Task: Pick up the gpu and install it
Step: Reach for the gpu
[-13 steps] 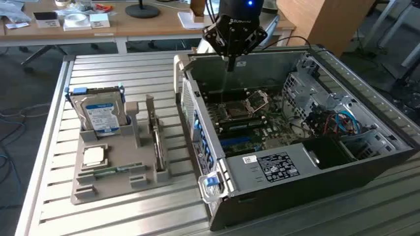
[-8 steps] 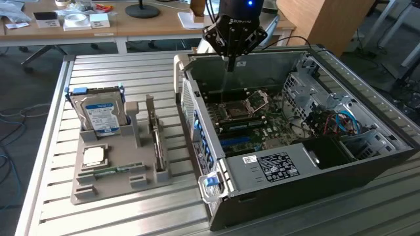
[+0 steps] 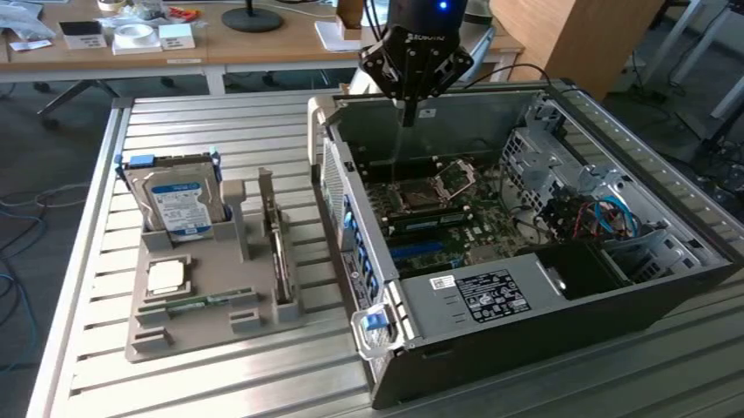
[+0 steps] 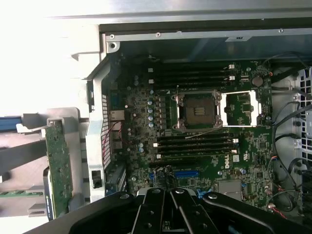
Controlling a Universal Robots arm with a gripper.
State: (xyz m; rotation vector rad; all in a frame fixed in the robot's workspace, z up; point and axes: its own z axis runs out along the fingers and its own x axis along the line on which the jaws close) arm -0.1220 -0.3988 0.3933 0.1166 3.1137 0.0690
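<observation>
Pressed together and pinching nothing, the claw [image 3: 407,111] hangs over the open computer case [image 3: 511,340], near the back wall of the case and above the motherboard [image 3: 448,218]. In the wrist view I see the closed claw [image 4: 170,197] over the same board [image 4: 195,146], with the processor socket [image 4: 200,109] open and two rows of long memory slots on both sides of it. The fingertips do not touch any part of the board.

The gpu [image 3: 278,248] is not in the case. It stands on its thin edge in a slot of the grey tray [image 3: 198,340], which lies on the slatted metal table [image 3: 186,122] at the exterior view's left of the case. The card is just beside the case wall and well apart from the claw. From the wrist camera I see the gpu [image 4: 59,165] as a narrow green strip outside the case frame. From this angle I see it edge-on, so I cannot tell which face has the cooler.

In the same tray, a hard drive [image 3: 177,205] with a blue and white label stands upright in its holder, further from the case than the gpu. A small green RAM stick [image 3: 204,302] stands on its long edge near the front of the tray. Just behind it lies a pale square part [image 3: 166,277], probably a processor chip.
</observation>
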